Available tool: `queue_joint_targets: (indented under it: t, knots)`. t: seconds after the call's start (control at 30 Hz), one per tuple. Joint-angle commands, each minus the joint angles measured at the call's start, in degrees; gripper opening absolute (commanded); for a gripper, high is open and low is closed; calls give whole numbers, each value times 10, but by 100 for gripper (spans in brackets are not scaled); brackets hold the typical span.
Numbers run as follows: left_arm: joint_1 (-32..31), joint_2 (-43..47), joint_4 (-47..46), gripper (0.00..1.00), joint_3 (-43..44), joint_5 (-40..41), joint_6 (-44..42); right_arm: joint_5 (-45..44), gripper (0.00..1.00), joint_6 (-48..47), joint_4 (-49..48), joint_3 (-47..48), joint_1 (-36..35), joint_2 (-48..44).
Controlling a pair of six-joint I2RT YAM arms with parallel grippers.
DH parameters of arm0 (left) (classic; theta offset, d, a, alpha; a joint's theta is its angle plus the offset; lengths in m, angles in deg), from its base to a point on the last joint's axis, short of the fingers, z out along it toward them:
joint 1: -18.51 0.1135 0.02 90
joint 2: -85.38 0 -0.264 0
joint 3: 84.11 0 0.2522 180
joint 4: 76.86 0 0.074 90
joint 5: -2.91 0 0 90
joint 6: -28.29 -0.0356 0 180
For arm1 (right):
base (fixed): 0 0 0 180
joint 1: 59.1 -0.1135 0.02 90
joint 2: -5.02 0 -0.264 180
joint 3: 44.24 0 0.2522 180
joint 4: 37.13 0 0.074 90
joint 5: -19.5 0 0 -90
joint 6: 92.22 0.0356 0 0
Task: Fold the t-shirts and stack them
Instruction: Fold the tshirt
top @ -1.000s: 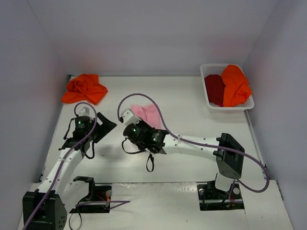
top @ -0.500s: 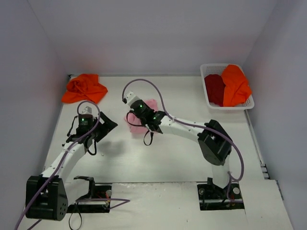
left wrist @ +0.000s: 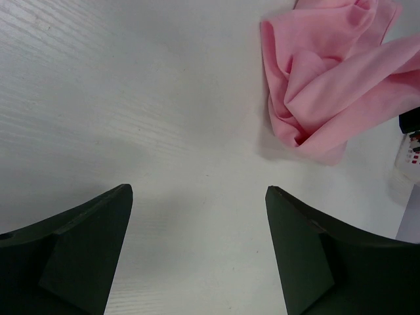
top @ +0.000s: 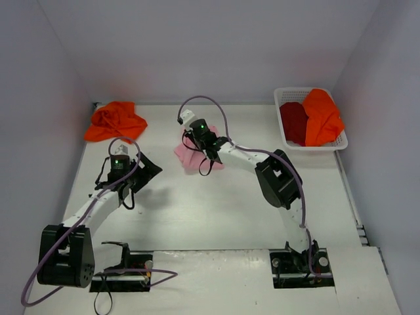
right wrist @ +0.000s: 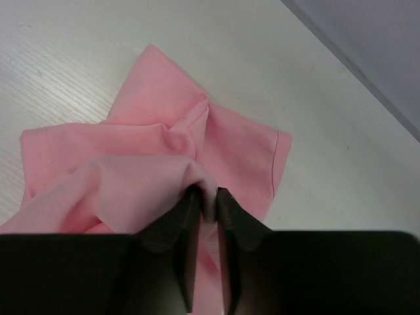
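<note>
Top view, pink t-shirt (top: 190,161): lying crumpled on the counter (top: 216,210) just above frame centre, well apart from the other shirts, seemingly singled out to be spread for folding.
Top view, right fingers (top: 205,149): reaching in from the lower right and sitting over the pink cloth. The wrist is covering them, so their grip is not showing here.
Top view, left fingers (top: 147,172): hanging spread at left of centre, near the pink shirt and not touching it, likely waiting to take a second edge.
Top view, other shirts: a crumpled orange t-shirt (top: 115,122) is lying at upper left. A dark red t-shirt (top: 293,122) and a second orange t-shirt (top: 321,117) are sitting in the basket (top: 283,96) at upper right, their lower parts hidden by its wall.
Left wrist view, left fingers (left wrist: 85,256): standing wide apart at the bottom corners over bare counter, holding nothing.
Left wrist view, pink t-shirt (left wrist: 328,85): bunching at upper right, cut off by the frame. A dark part (left wrist: 411,121) at the right edge is too cropped to identify.
Right wrist view, right fingers (right wrist: 230,216): pressing together at bottom centre, pinching a raised fold of the pink t-shirt (right wrist: 151,164), probably to lift the cloth and open it out.
Right wrist view, hidden: the shirt's near part is disappearing behind the fingers, and no collar is showing.
</note>
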Motion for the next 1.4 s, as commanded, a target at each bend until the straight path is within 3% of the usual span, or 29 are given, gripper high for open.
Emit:
queue_joint_targets:
  t: [0.0, 0.03, 0.1, 0.13, 0.23, 0.9, 1.07, 1.37]
  knots:
    - [4, -7, -52, 77, 14, -2, -3, 18, 19, -19, -57, 37, 12, 7]
    - [4, -9, -52, 77, 14, -3, -3, 14, 35, -24, -61, 42, 13, 12]
    - [4, -13, -56, 77, 12, -3, -4, 10, 51, -38, -72, 48, 17, 22]
    - [4, -15, -57, 77, 12, -3, -4, 0, 72, -43, -77, 50, 18, 24]
    - [4, -18, -63, 77, 5, -4, -3, -14, 100, -57, -96, 47, 19, 25]
    - [3, 27, -53, 77, -6, -17, 14, -61, 100, 12, -52, -109, -28, -160]
    - [4, 43, -49, 77, -10, -18, 19, -47, 99, 44, -44, -124, -41, -168]
    - [3, 63, -28, 77, -6, -15, 17, -48, 98, 38, -70, -86, -45, -98]
